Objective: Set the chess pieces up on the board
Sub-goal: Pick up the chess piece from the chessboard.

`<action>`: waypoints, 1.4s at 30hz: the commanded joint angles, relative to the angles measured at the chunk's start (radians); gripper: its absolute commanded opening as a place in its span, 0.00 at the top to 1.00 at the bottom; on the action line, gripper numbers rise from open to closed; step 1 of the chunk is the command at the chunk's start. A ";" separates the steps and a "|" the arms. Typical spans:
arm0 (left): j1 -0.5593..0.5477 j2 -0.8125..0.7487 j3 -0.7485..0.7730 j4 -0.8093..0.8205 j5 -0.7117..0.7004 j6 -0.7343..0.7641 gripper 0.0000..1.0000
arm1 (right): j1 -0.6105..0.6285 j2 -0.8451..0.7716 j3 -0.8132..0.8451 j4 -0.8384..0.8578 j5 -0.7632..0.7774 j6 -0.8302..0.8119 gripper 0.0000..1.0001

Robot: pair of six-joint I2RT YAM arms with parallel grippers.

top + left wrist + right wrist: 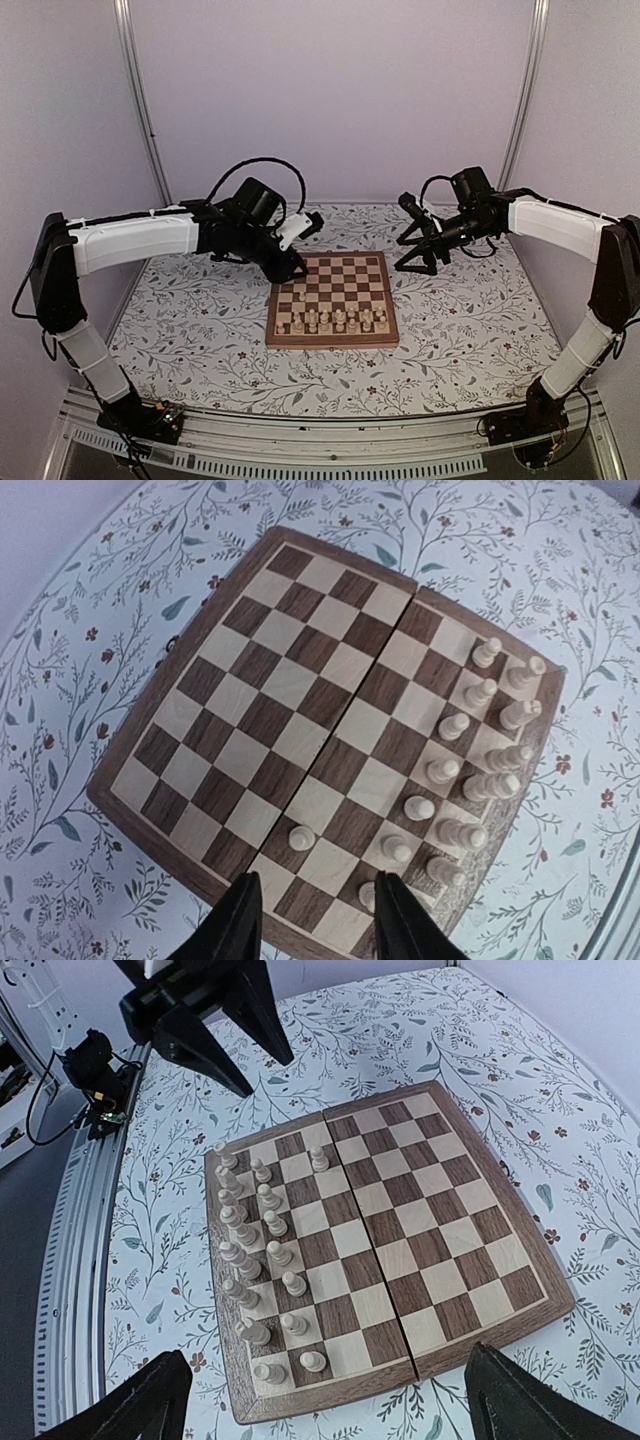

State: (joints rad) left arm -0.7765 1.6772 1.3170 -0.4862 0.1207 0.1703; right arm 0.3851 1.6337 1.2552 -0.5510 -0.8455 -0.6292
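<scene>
The board (375, 262) lies flat in the middle of the table. The chess pieces (340, 320) stand in two rows along its near edge. One pale pawn (301, 837) stands alone, two squares ahead of the pawn row, at the board's left side. My left gripper (315, 920) hovers above and behind that pawn, with its jaws parted and nothing between them. Another pawn (368, 895) stands well below its right finger (400, 920). My right gripper (330, 1410) hangs wide open and empty off the board's far right corner (417, 266).
A floral table cover (200, 330) surrounds the board on all sides. A metal rail (330, 430) runs along the near edge by the arm bases. Pale walls close in the back and sides.
</scene>
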 commanded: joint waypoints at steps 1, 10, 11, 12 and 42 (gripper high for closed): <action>0.024 0.081 0.003 -0.023 -0.026 -0.028 0.58 | 0.000 -0.003 -0.012 0.006 -0.001 -0.010 0.01; 0.040 0.197 0.047 -0.042 0.039 -0.056 0.58 | 0.000 -0.002 -0.016 0.004 0.005 -0.013 0.01; 0.041 0.207 0.051 -0.043 0.041 -0.059 0.58 | 0.001 0.001 -0.015 0.004 0.004 -0.015 0.01; 0.042 0.217 0.055 -0.042 0.040 -0.064 0.58 | 0.000 0.001 -0.017 0.005 0.003 -0.015 0.01; 0.060 0.285 0.093 -0.055 0.030 -0.110 0.88 | 0.000 0.004 -0.028 0.002 -0.001 -0.027 0.01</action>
State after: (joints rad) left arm -0.7280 1.9812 1.3895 -0.5228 0.1455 0.0696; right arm 0.3851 1.6337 1.2419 -0.5522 -0.8448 -0.6479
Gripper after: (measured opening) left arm 0.138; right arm 0.989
